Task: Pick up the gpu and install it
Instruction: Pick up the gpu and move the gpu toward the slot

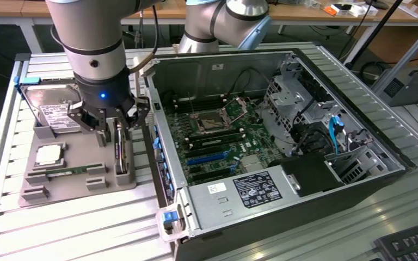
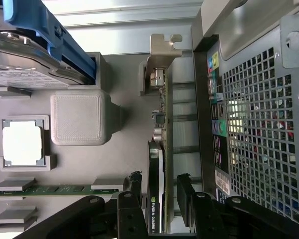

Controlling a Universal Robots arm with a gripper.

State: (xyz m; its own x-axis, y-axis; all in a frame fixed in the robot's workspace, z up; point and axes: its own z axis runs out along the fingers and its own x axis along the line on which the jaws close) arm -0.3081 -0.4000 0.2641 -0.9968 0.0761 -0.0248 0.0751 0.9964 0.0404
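The gpu is a long, thin dark card standing on edge in a slot of the grey holder tray, beside the open computer case. In the wrist view the gpu shows its silvery bracket end and its black face. My gripper hangs right over the card. It is open, with one of the black fingers on each side of the card's end and small gaps showing. The gripper straddles the card without closing on it.
The tray also holds a silver hard drive in a blue frame, a CPU and a green RAM stick. The case wall stands close beside the card. Blue expansion slots lie on the motherboard inside the case.
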